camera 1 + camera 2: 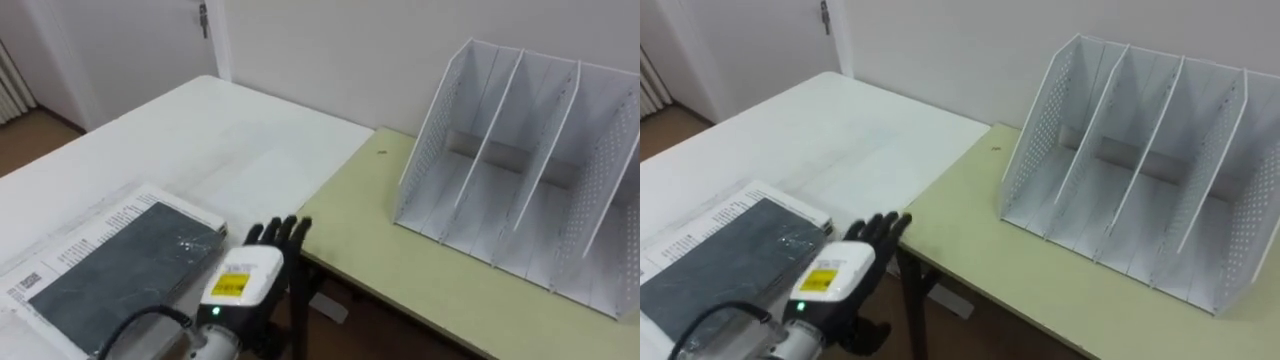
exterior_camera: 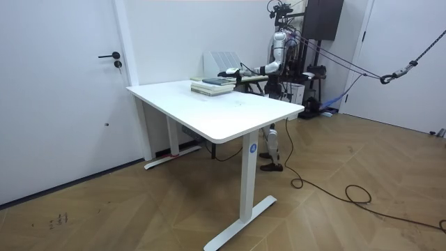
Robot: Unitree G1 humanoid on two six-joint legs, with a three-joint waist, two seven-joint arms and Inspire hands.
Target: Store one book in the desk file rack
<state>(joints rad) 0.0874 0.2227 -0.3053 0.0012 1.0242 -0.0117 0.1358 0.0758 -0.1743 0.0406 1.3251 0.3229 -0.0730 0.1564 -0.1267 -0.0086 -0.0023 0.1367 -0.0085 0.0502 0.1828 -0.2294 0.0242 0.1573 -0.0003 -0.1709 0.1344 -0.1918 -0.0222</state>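
Left hand [image 1: 262, 250] open beside the book [image 1: 125, 262]
Fingers [image 1: 280, 232] loose, holding nothing, likely lining up on the book's edge; it lies flat on the white desk [image 1: 230, 130], file rack [image 1: 520, 160] apart, slots facing the robot.

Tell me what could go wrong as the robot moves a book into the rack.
The left hand is open beside the top book, which lies flat on a stack; a grip may slip. Carrying it crosses the gap between white table and green desk, where it could drop. A tilted book might hit a divider and shove the file rack.
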